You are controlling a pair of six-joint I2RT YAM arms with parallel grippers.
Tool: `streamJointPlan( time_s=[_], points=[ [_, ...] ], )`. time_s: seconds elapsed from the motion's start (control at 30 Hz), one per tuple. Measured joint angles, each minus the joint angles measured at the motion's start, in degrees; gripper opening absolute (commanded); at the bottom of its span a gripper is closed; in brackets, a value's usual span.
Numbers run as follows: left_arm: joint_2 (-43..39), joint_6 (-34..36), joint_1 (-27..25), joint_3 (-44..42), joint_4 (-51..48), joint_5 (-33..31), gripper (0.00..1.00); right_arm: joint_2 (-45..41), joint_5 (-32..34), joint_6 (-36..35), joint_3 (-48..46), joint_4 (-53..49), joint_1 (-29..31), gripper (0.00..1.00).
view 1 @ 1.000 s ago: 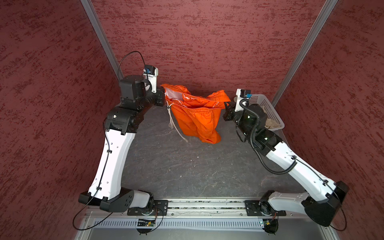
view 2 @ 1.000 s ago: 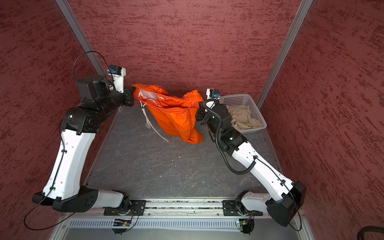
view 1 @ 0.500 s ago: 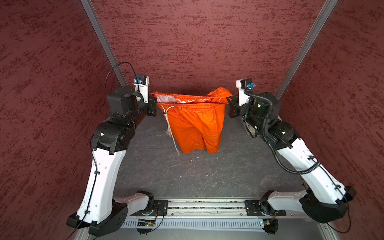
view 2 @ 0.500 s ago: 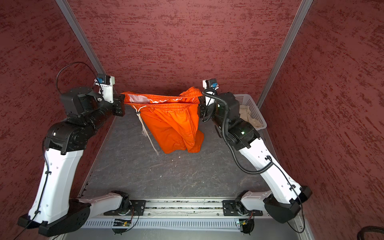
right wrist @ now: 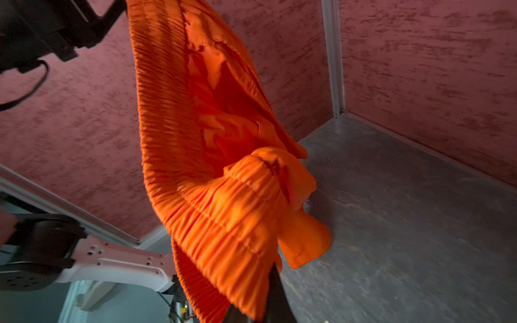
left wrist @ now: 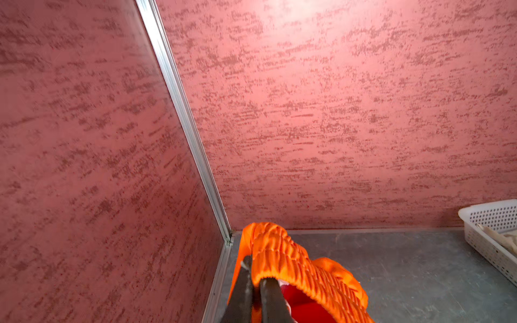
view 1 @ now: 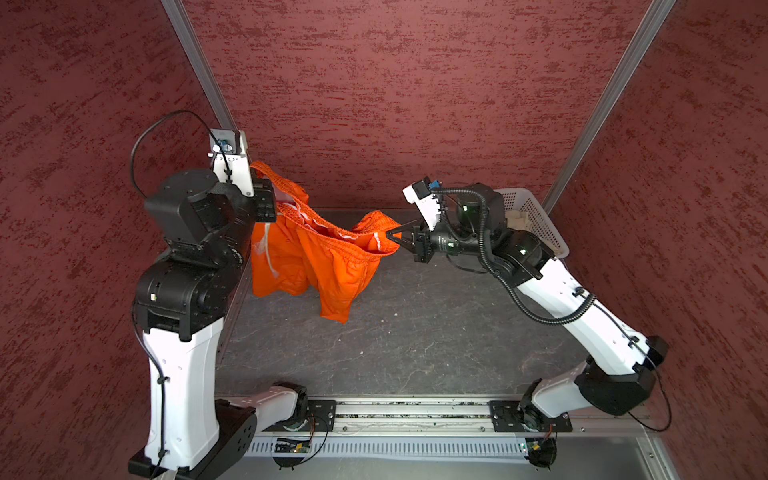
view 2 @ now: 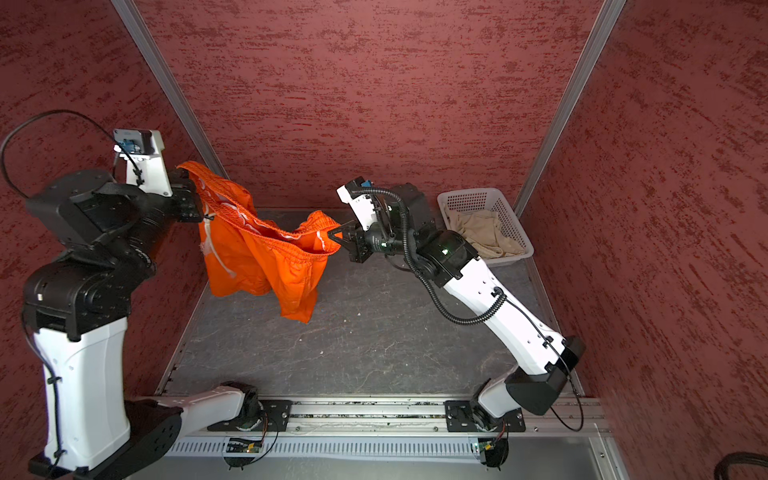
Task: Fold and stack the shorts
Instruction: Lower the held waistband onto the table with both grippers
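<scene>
Airborne! The left hand (left wrist: 256, 282) and right hand (view 1: 392, 237) each pinch the waistband (view 1: 332, 232) of the orange shorts (view 1: 316, 266), legs dangling. Nothing folded yet; beige shorts (view 2: 482, 232) lie in the basket (view 2: 471, 194).

A white perforated basket (view 2: 512, 216) stands on the grey table (view 2: 374, 353), far right corner.

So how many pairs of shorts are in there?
2. The orange shorts hang in mid-air, back left; the beige shorts lie in the white basket, back right. The basket may hide more.
</scene>
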Motion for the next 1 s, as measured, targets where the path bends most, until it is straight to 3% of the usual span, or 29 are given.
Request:
streamJointPlan(
  time_s=[0.17, 0.3, 0.53, 0.67, 0.7, 0.73, 0.83, 0.9, 1.0],
  points=[
    [10.05, 2.08, -0.09, 4.33, 1.03, 4.70, 0.09, -2.99, -5.44, 13.99, -18.01, 14.34, -6.12, 0.00],
    [24.30, 2.21, -2.75, 4.00, 0.85, 10.16, 0.09, -0.87, -5.81, 23.04, -36.15, 24.70, -9.88, 0.00],
    [59.32, 1.95, -10.88, 11.82, -0.63, 19.02, 0.09, 6.01, -0.11, 28.81, -52.52, 29.18, -11.19, 0.00],
    [70.34, 1.81, -15.91, 19.26, -2.51, 23.41, 0.13, 6.05, 3.63, 30.69, -58.49, 31.89, -12.17, 0.00],
    [71.60, 1.70, -16.98, 20.76, -2.78, 24.46, 0.17, 5.97, 4.52, 31.10, -59.84, 32.59, -12.50, 0.02],
    [72.13, 1.55, -18.03, 21.66, -2.82, 25.55, 0.23, 5.77, 5.09, 31.41, -61.11, 32.96, -12.83, 0.12],
    [71.30, 0.79, -20.61, 22.88, -3.02, 28.33, 0.57, 4.09, 6.97, 31.80, -63.98, 32.39, -13.88, 0.45],
    [69.24, 0.09, -21.18, 22.10, -3.02, 29.62, 0.78, 1.86, 8.39, 30.45, -63.73, 30.14, -14.27, 0.53],
    [63.43, -0.98, -19.93, 17.09, -2.97, 31.08, 0.80, -3.32, 11.63, 26.40, -60.72, 23.89, -14.36, 0.56]
  ],
)
